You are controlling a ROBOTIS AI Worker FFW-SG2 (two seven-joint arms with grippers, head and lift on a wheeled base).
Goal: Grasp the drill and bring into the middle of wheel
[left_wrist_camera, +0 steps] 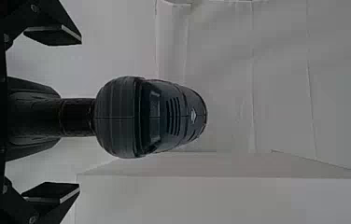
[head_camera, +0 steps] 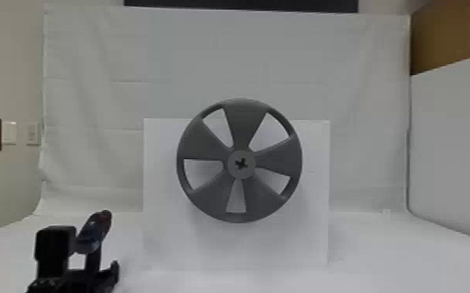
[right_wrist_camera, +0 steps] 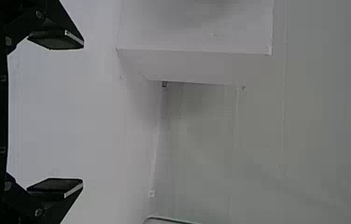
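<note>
The head view looks forward and slightly down from well back, squarely facing the wheel (head_camera: 241, 128) on its white box (head_camera: 315, 233). Both wrist views face forward from lower down (each turned on its side, so upright things lie flat). The left one sits close behind the drill (left_wrist_camera: 150, 116); the right one looks past the box's side. All three share the box and the pale cloth (head_camera: 284, 58) behind; head and left wrist share the drill.

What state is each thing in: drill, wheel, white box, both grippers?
Drill: upright, not gripped.
Wheel: upright, spoked face toward the robot, nothing at its middle but a cross-shaped mark.
White box: standing behind the wheel.
Left gripper: open, fingers apart.
Right gripper: open, empty.
</note>
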